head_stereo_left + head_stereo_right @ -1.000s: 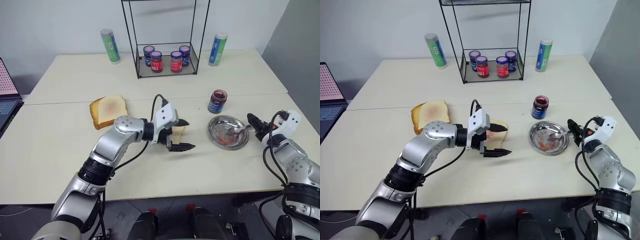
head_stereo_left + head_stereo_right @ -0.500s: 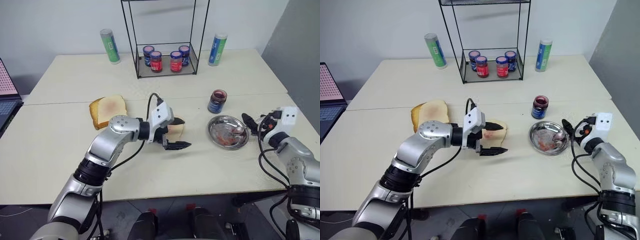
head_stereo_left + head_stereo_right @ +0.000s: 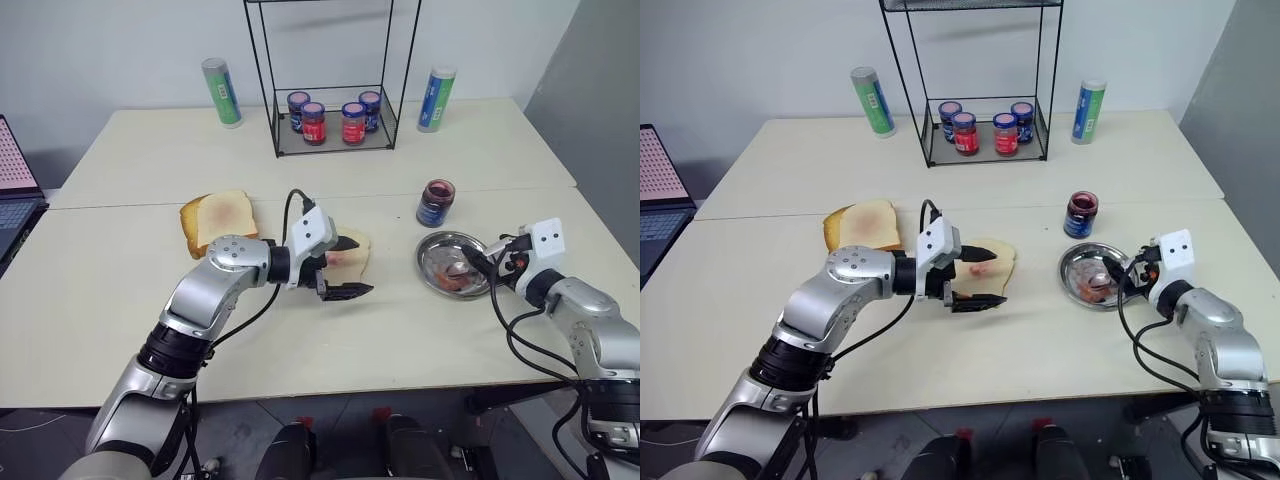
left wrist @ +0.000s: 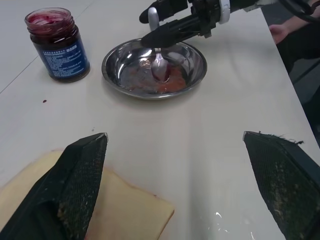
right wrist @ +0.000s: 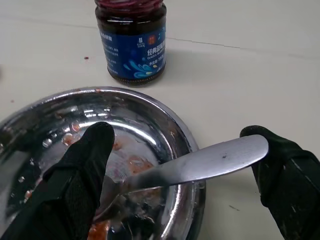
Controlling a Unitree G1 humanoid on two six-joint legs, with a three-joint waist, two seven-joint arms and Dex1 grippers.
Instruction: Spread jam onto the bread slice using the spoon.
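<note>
At about four o'clock on the surface (image 3: pixel 120 290), my right tool (image 3: pixel 484 266) hangs over the rim of the steel dish (image 3: pixel 440 250), fingers spread wide on either side of the spoon's handle but not clamped on it, as the right wrist view shows: the spoon (image 5: pixel 200 162) lies with its bowl down in the smeared dish and its handle propped out over the rim between my fingers. I judge the handle is left sticking out like that so it can be pinched without dipping the fingers into the mess. The jam (image 3: pixel 437 187) sits in its open blue-labelled jar (image 3: pixel 434 205) just beyond the dish at twelve o'clock from it, close by for reloading. Toward the centre, my left tool (image 3: pixel 345 268) is fully open and holds nothing, one finger above the bread slice (image 3: pixel 352 256) and one over the bare surface at its near edge. The slice lies flat, with a small red dab already on it; I read the left tool's station as a guard to steady the bread. A thicker toasted slice (image 3: pixel 215 220) rests at nine o'clock from it, out of play.
</note>
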